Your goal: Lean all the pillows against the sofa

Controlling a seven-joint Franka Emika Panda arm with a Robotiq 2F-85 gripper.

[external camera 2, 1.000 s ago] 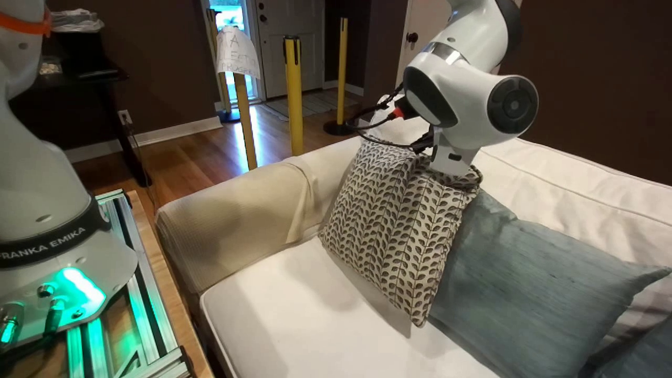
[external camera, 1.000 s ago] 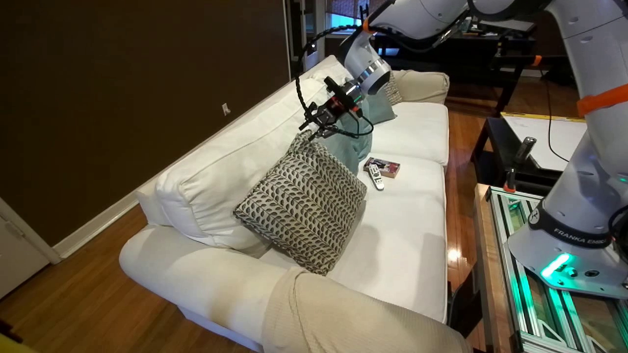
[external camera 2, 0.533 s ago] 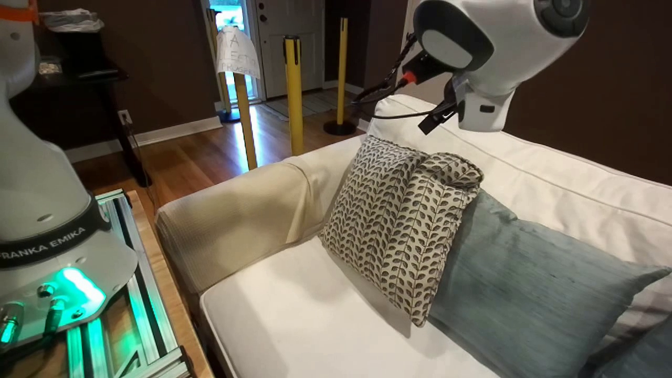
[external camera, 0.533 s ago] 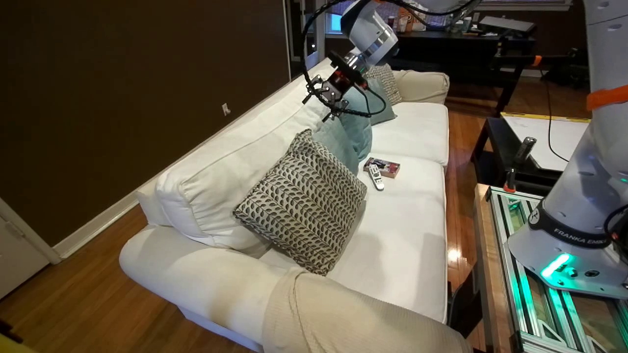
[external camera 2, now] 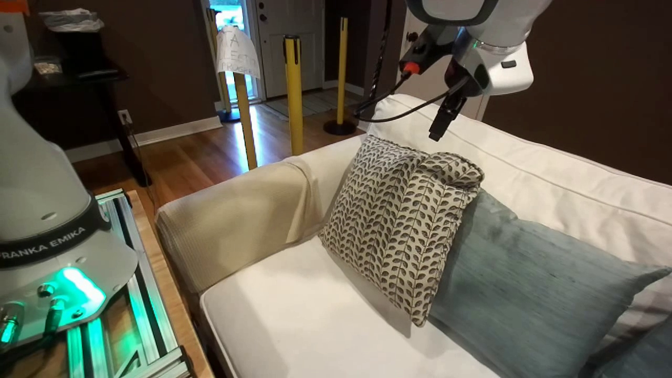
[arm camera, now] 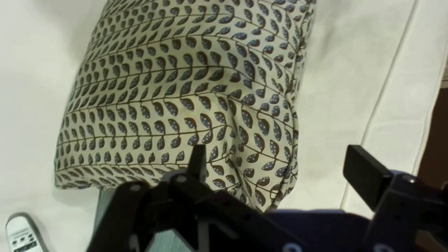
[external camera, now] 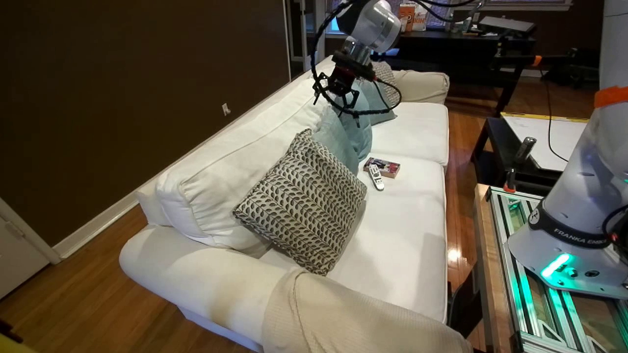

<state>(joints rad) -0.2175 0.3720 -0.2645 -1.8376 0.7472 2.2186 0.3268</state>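
Observation:
The black-and-cream patterned pillow [external camera: 306, 206] stands tilted against the back of the white sofa [external camera: 407, 235], near the sofa's arm. It also shows in an exterior view [external camera 2: 388, 226] and in the wrist view [arm camera: 175, 87], with a crease by its top corner. A teal pillow [external camera 2: 525, 294] leans beside it, partly behind it. More teal pillows [external camera: 362, 110] and another patterned pillow [external camera: 385, 73] sit farther along. My gripper [external camera: 337, 112] is open and empty, above the near patterned pillow's top corner and apart from it. In the wrist view the gripper [arm camera: 281, 166] shows its fingers wide apart.
A white remote [external camera: 376, 177] lies against a small box [external camera: 385, 167] on the seat. The remote also shows in the wrist view [arm camera: 22, 234]. The sofa's padded arm [external camera 2: 252, 215] rises beside the patterned pillow. Yellow posts [external camera 2: 295, 100] stand behind the sofa's arm.
My gripper has risen away from the patterned pillow's top corner, its fingers have spread wider, and the wrist has tilted to point more downward. The pillows have stayed essentially in place.

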